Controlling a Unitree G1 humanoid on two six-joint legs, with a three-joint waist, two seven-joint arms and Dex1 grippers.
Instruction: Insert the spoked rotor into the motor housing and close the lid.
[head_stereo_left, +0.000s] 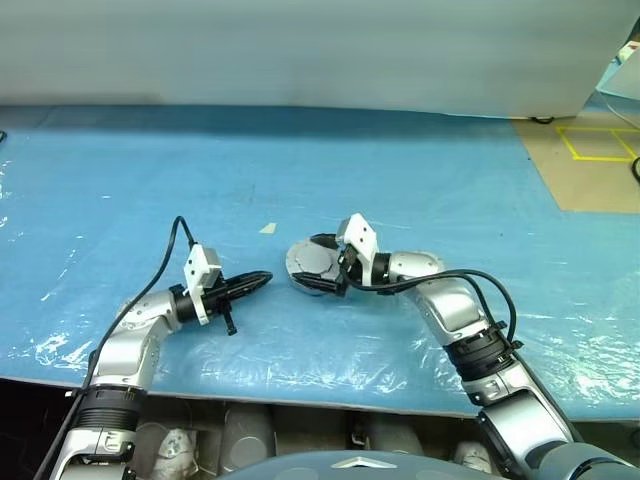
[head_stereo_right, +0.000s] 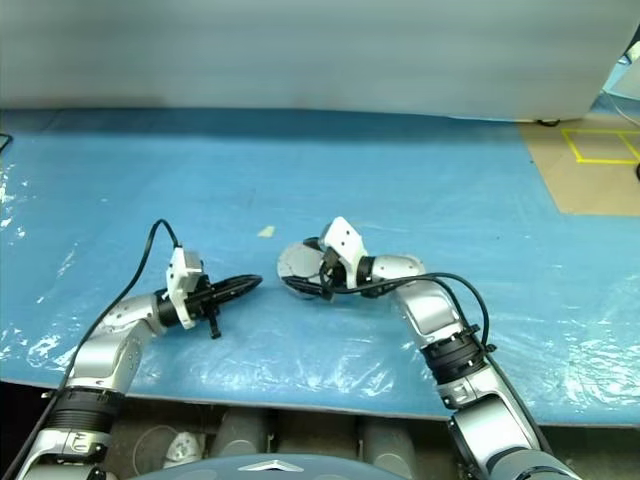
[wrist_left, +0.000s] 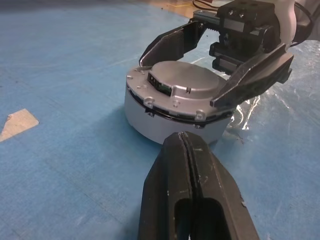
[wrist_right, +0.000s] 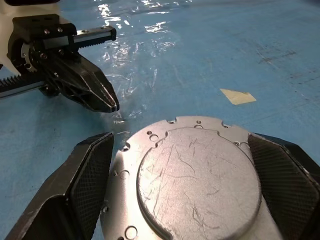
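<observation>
The motor housing (head_stereo_left: 303, 264) stands on the blue table mid-way between my arms, seen as a low silver cylinder (wrist_left: 160, 120). The lid (wrist_left: 187, 85) lies flat on top of it, plain scratched grey face up (wrist_right: 200, 180). My right gripper (head_stereo_left: 322, 266) is open, one black finger on each side of the lid's raised round middle, its fingertips (wrist_right: 95, 150) reaching in over the rim. My left gripper (head_stereo_left: 262, 279) is shut with nothing in it, lying level and pointing at the housing from a short way to its left (wrist_left: 183, 136). The spoked rotor is hidden.
A blue plastic sheet (head_stereo_left: 420, 190) covers the table, wrinkled and shiny near the front edge (head_stereo_left: 330, 385). A small scrap of tan tape (head_stereo_left: 268, 228) lies behind the housing. Tan floor with yellow tape (head_stereo_left: 595, 150) shows at the far right.
</observation>
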